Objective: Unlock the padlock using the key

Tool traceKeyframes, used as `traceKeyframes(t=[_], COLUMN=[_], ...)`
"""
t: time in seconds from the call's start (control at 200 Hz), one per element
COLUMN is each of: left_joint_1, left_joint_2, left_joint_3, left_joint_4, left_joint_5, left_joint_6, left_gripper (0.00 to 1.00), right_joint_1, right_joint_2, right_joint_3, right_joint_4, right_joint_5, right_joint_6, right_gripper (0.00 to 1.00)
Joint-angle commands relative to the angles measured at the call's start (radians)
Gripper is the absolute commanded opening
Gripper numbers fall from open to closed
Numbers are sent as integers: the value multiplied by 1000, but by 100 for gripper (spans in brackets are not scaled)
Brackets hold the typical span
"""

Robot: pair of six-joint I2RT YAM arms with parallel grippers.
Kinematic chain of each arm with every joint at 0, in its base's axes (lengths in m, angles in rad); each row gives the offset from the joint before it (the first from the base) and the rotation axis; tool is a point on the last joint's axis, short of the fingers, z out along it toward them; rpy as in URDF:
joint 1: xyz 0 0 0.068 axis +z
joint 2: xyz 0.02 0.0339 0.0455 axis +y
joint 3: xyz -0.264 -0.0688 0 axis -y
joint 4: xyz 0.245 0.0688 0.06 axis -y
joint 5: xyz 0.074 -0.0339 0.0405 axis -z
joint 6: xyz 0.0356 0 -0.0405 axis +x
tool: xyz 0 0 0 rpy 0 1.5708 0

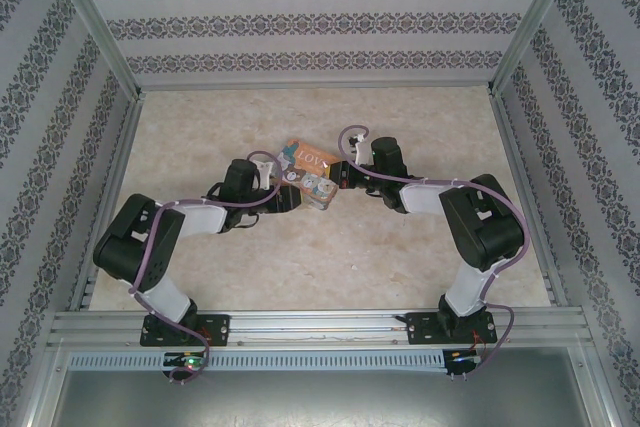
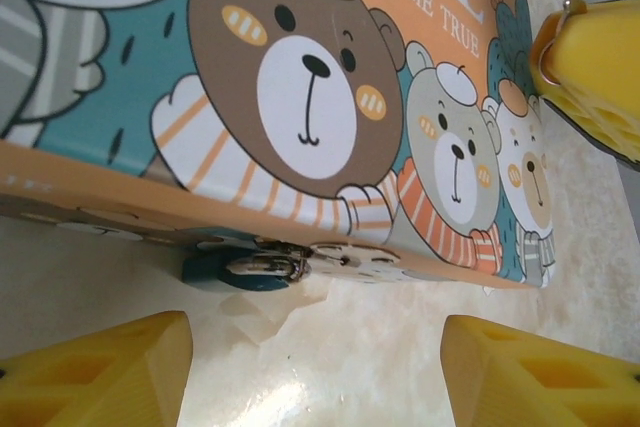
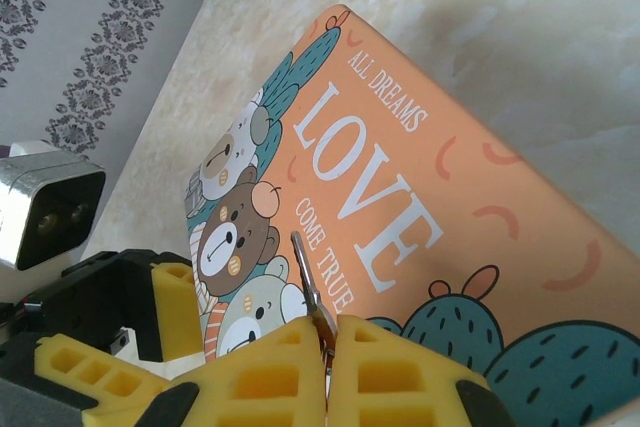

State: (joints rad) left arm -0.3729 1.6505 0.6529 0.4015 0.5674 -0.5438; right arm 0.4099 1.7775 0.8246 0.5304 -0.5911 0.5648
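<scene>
Padlock: the padlock hung at the clasp on the side wall of the bear tin, low against the bench. Its teal body lay to the left and the silvery shackle ran into the clasp.
Shackle: it looked closed, though the small clasp made this hard to confirm.
Left hand: the left hand was open, with nothing between its yellow fingers. It was low at the bench, facing the tin's side, with the padlock just ahead and slightly left of centre.
Right hand: the right hand was closed on the key, pinched between its fingertips with the blade sticking out.
Key position: it was held above the tin's lid near the bear print, apart from the padlock and not pointed at it.
Done so far: judging from the grip, the key was picked up and both hands were at the tin.
Left to do: steady the padlock, bring the key round to the keyhole, insert it, turn it and free the shackle.
Keyhole: not visible, so its facing could not be told.
</scene>
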Motion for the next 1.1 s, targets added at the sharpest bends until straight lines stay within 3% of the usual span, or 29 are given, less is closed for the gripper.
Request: traceKeyframes(t=[0.0, 1.099], left_joint_1=[-7, -20], left_joint_2=[31, 131], left_joint_3=[14, 53], left_joint_4=[60, 142], left_joint_5=[7, 5], left_joint_6=[-1, 44], left_gripper=[65, 57], right_joint_1=[1, 17], right_joint_2=[26, 30], right_joint_3=[7, 10], right_joint_4=[-67, -70], right_joint_5=[34, 49], right_joint_6=[-31, -39], right_gripper=[0, 0])
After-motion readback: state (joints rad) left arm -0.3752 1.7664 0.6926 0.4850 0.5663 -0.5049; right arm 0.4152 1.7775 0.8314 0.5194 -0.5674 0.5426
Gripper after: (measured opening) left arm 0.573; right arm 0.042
